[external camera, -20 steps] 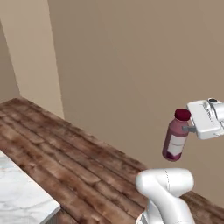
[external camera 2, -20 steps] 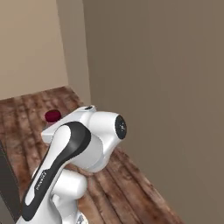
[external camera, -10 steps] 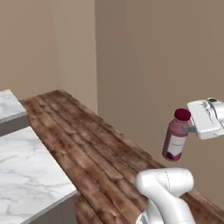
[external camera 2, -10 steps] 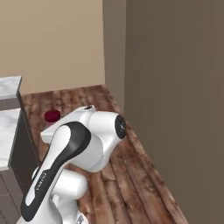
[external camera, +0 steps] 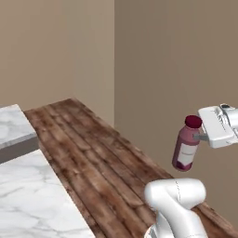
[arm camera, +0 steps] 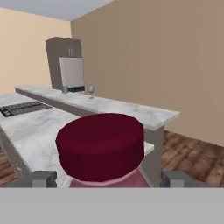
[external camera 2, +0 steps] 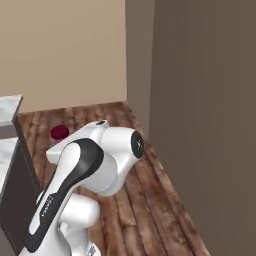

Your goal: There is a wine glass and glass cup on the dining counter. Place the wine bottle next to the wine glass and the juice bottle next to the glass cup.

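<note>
1. Juice bottle [external camera: 188,145]: stout red-purple bottle with a round red cap and pale label. It hangs upright in the air above the wooden floor [external camera: 97,153], in front of a brown wall. It touches no surface below it.
2. Hand [external camera: 201,137]: white, with grey fingers [arm camera: 43,178] spread wide and set against the two sides of the bottle's neck, just below the cap. It is pinching the juice bottle from the side. In the hand view the red cap sits squarely between the two finger tips, close to the camera.
3. Right base view: the bottle's cap [external camera 2: 59,132] peeps out just left of the arm's big white joint, over the floor planks.
4. Bench [arm camera: 118,107]: long white marble slab on a dark base, lying beyond the bottle in the hand view, well apart from it.
5. Wine glass [arm camera: 91,90]: small stemmed glass, upright on the far part of the bench, near a tall grey cabinet [arm camera: 65,63].
6. Marble worktop [external camera: 32,200]: pale veined slab at the lower left of the left base view, well apart from the bottle.
</note>
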